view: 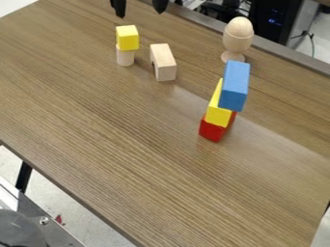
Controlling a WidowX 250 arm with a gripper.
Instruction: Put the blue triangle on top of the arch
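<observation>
Brown tabletop (97, 125), blue block (234, 87) well apart, lower right of empty, wide-spread jaws.

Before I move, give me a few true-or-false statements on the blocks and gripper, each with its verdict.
1. The blue block is already on the wooden arch. False: it tops a stack, above a yellow block and a red block.
2. The gripper is open. True.
3. The yellow cube rests on a wooden cylinder. True.
4. The red block is at the top of its stack. False: it is at the bottom.
</observation>
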